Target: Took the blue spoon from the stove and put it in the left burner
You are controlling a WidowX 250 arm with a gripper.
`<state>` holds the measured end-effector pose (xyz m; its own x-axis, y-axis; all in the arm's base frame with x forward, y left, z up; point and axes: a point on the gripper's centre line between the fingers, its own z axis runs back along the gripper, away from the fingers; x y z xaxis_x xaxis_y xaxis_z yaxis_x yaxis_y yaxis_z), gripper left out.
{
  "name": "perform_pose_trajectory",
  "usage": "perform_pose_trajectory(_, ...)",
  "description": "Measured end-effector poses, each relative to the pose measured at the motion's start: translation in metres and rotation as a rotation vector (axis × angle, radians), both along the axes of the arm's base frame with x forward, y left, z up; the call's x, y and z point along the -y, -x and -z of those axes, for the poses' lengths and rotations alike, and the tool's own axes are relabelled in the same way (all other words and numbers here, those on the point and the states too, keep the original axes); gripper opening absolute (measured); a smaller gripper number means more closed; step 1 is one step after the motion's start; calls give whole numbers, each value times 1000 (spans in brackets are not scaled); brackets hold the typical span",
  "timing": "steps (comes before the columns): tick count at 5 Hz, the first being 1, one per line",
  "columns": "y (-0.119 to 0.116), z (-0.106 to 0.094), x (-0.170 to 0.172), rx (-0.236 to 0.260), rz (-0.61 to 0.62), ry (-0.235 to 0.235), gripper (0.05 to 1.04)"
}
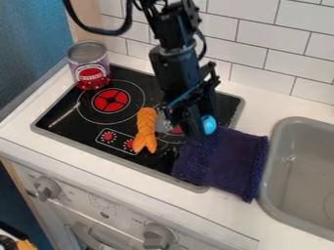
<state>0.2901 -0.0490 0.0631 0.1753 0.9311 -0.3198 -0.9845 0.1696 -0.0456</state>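
Pincer [188, 128] hangs over the right side of the stove [85, 129], cannot tell whether wide or narrow; blue spoon [209, 125] shows its rounded end right against it, by the navy cloth [225, 158], handle indistinct; pick-up unconfirmed, transfer to left burner [112, 100] outstanding.

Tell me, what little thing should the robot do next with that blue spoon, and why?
Probably a small lift straight up, provided the gripper has the blue spoon, which I can't tell. The spoon's rounded end shows right by the gripper, close to the dark blue cloth, and the orange braided piece lies between there and the left burner.
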Motion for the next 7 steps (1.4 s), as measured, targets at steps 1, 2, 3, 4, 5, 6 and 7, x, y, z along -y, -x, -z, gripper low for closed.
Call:
perform_pose_trajectory(1, -3, 4, 1, -21, 38, 63, 421)
perform_pose_trajectory(2, -7, 2, -5, -19, 52, 108, 421)
perform_pose_trajectory(3, -9, 4, -9, -25, 60, 138, 421)
perform_pose_trajectory(4, -9, 5, -23, -31, 23, 125, 421)
perform_pose_trajectory(5, -8, 6, -42, -40, -31, 106, 421)
perform_pose_trajectory(6, -6, 15, -56, -66, -68, 90, 421)
perform_pose_trajectory(7, -5, 19, -77, -85, -146, 69, 422)
